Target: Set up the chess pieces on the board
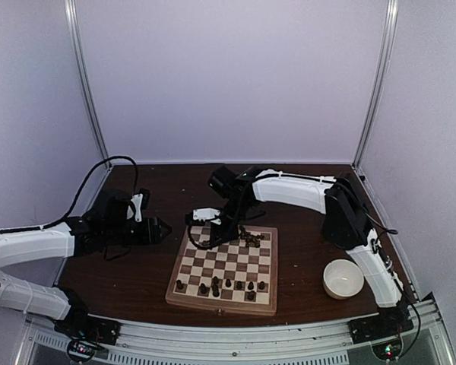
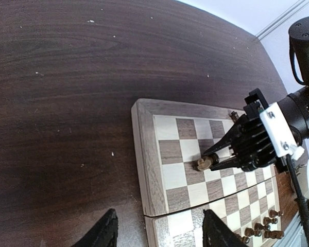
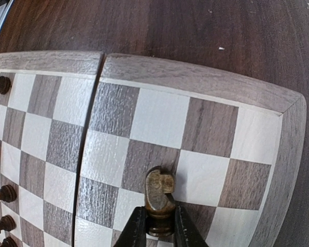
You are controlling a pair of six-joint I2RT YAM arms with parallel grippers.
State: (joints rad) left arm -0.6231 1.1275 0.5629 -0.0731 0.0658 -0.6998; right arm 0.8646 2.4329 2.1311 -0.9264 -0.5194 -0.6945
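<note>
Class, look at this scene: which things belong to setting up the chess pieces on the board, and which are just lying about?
Belongs to the job: board, knight in the right fingers, chess pieces on the near rows, cluster of pieces at the far edge.
Lying about: white bowl, right of the board.

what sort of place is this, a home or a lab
Probably a robot lab test cell: plain pale panel walls with metal corner posts box in a dark brown wooden tabletop, and two white-and-black robot arms stand on a metal rail at its near edge, by a checkered wooden chessboard.
</note>
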